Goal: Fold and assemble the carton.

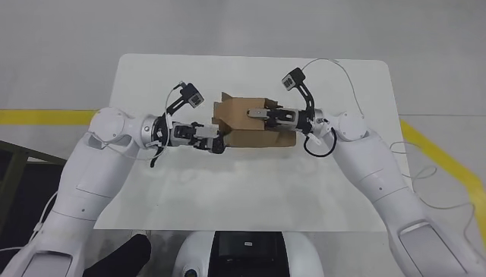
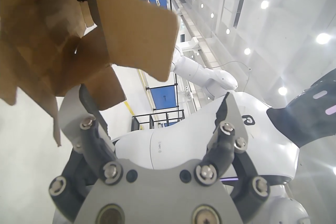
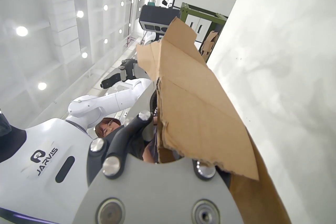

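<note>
Half-folded carton is held up above mid table. The left gripper is spread wide beside it, and the right gripper is over it, shut on the cardboard. It's probably light, bendy cardboard, so I'd grab flaps near the creases.

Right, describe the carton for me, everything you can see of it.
The carton is plain brown cardboard, only half formed: open, its flaps sticking out at different angles, one flap ragged along its edge. It is held up above the middle of the table, between the two arms. The right gripper reaches over its top. The left gripper is at its near corner, spread open, one finger by a flap.
</note>
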{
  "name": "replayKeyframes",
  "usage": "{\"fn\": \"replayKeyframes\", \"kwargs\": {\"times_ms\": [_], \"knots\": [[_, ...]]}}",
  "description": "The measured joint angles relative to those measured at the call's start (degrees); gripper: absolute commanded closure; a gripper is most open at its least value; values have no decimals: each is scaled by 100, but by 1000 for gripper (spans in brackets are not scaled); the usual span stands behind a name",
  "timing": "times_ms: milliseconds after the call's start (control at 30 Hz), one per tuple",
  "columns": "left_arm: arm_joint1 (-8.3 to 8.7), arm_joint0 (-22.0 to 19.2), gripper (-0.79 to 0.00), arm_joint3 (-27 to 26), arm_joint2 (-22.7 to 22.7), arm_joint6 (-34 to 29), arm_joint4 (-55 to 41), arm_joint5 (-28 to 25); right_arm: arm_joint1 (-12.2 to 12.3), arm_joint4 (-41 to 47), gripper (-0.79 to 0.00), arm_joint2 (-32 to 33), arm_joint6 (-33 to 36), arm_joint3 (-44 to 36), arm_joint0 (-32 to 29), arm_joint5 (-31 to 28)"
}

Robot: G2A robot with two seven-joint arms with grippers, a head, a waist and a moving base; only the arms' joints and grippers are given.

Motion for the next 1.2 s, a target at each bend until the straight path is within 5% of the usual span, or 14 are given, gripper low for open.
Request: {"fn": "replayKeyframes", "kwargs": {"times_ms": [700, 1200], "knots": [[-64, -147, -785, -135, 303, 29, 38, 267, -97, -287, 0, 54, -355, -208, -142, -6], [-72, -74, -785, 222, 288, 87, 108, -62, -90, -738, 0, 148, -671, -496, -378, 184]]}}
